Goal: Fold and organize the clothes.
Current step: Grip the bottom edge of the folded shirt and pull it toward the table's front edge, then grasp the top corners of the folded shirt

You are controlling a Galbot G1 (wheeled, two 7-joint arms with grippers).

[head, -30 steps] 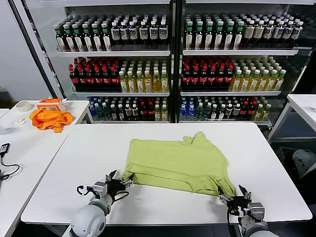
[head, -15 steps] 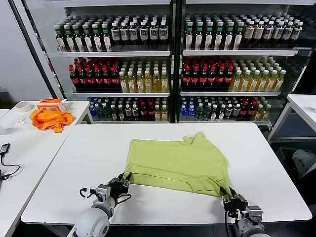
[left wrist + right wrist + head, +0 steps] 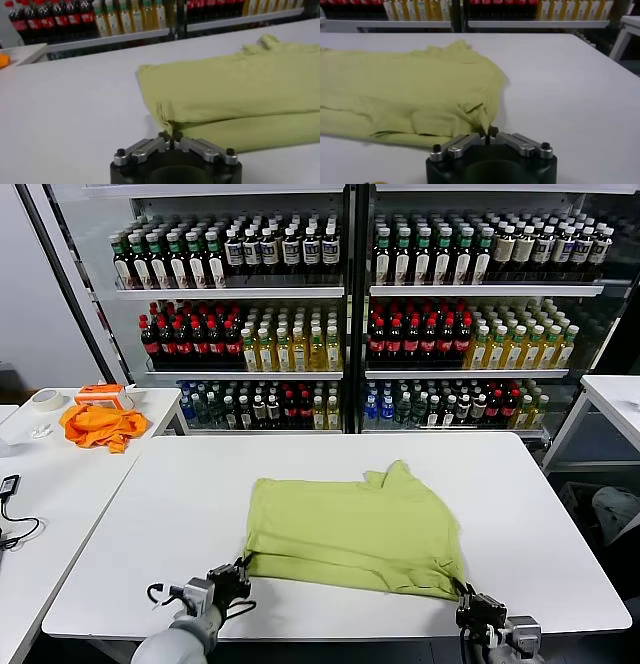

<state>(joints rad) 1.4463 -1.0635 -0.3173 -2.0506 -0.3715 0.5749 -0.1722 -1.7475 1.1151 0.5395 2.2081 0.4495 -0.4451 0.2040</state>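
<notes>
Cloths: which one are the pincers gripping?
The lime-green T-shirt on the centre table, pinched at both near corners. The orange cloth lies untouched on the left side table.

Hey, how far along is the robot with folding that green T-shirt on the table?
Early on. Done: the T-shirt lies spread on the white table, its near edge doubled over. In hand: the left gripper is shut on the near left corner and the right gripper on the near right corner. Left: fold it up compactly and tidy it away.
</notes>
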